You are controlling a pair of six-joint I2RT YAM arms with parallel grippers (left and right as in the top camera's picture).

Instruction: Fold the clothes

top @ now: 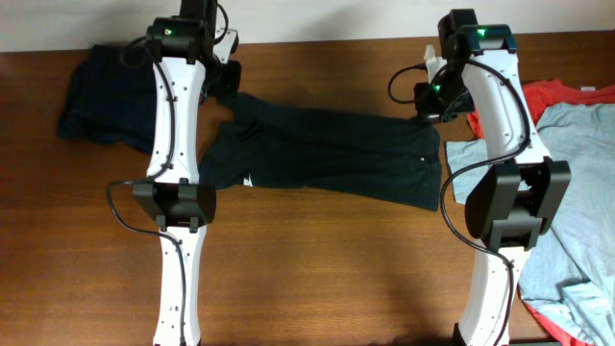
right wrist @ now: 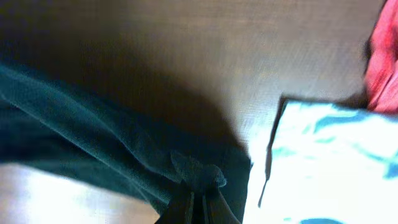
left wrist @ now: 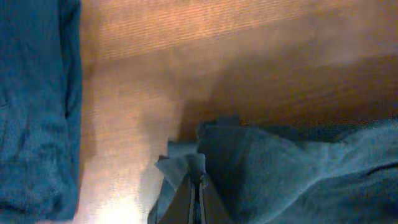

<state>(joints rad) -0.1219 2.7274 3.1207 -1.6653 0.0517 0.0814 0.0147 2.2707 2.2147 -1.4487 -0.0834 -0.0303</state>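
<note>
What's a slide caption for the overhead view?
Left gripper and right gripper pinch the far edge of the black T-shirt on the table.

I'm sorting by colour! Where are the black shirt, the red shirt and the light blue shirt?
black T-shirt (top: 336, 159): overhead view, middle of its spread body.
red-orange shirt (top: 557, 93): overhead view, the bit showing at the far right.
light blue-grey shirt (top: 581, 183): overhead view, its broad upper part.

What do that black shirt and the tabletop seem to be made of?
The black shirt looks like soft, matte knit cloth: it bunches where the left gripper and right gripper pinch it. The table looks like wood or veneer: brown, fine grain, slight sheen.
</note>
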